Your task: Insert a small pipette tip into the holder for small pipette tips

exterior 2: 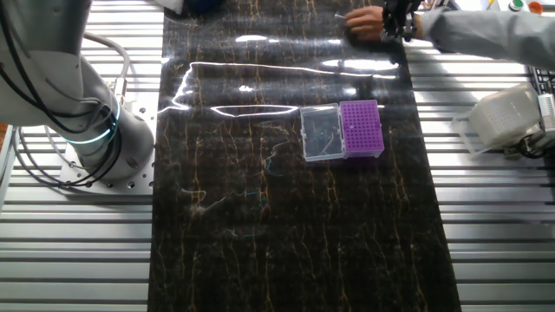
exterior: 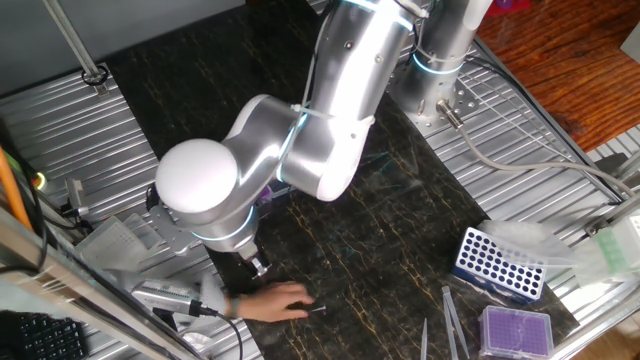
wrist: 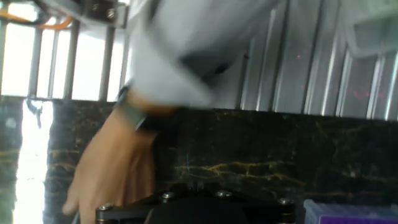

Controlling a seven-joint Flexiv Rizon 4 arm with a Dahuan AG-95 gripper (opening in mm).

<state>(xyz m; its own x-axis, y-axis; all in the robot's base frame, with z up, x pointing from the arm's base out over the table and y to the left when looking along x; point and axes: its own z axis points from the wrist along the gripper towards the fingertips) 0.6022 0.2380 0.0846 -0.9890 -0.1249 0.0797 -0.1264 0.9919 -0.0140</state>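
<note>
Hand view: claw [exterior: 259, 266] fingers hidden, grip unclear.

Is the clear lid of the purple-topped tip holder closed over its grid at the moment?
No, in the other fixed view the clear lid lies folded open flat beside the holder for small pipette tips, leaving the purple grid uncovered.

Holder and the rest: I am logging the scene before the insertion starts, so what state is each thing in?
Holder for small pipette tips: upright on the mat, clear lid open, lying flat beside it.
Gripper: low over the mat, shut.
Person's hand: holding a small pipette tip beside the gripper.
Blue rack: uncovered.
</note>
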